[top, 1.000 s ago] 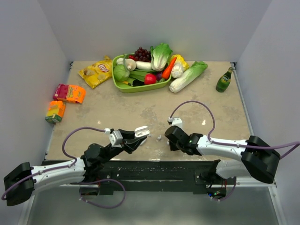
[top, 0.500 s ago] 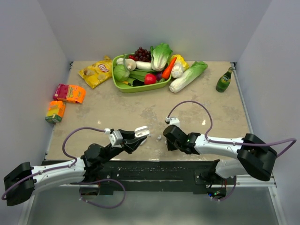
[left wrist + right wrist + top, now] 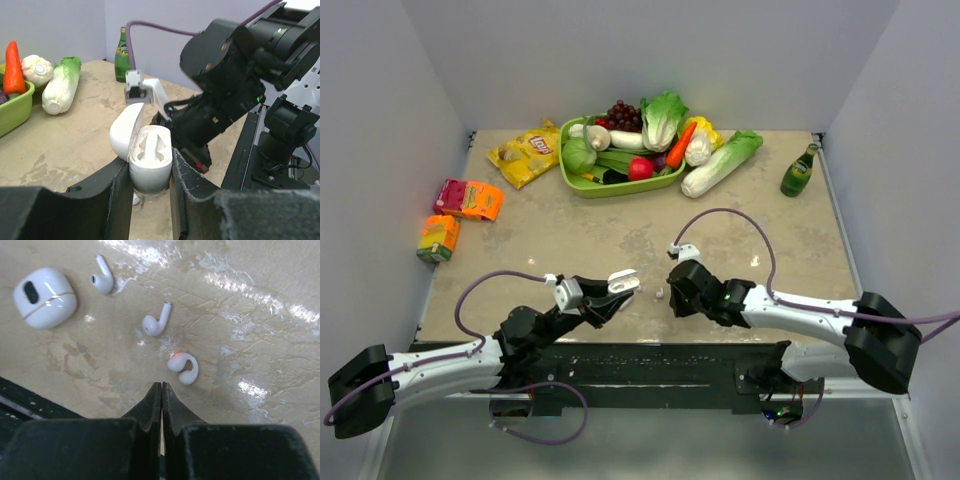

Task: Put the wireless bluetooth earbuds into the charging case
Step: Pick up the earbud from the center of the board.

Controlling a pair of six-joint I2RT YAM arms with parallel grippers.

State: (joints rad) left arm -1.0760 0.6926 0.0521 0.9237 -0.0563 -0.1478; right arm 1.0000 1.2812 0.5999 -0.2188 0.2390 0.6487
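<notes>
While the left gripper (image 3: 150, 176) is clamped on the open charging case (image 3: 150, 159), holding it upright with the lid flipped to nine o'clock, the right gripper (image 3: 161, 387) hangs low over the table (image 3: 260, 340), its jaws pressed tight together with nothing between them. Off those tips the earbuds lie loose on the tabletop: a hook-shaped bud (image 3: 183, 369) at one o'clock, a stemmed bud (image 3: 155, 323) at twelve, a second stemmed bud (image 3: 103, 280) at eleven, and a closed white case (image 3: 45, 297) out at ten.

The left tool (image 3: 150, 176) is clamping the open white charging case (image 3: 150, 159); the right arm (image 3: 225, 75) is hovering off to the right, low over the table, clear of it.
</notes>
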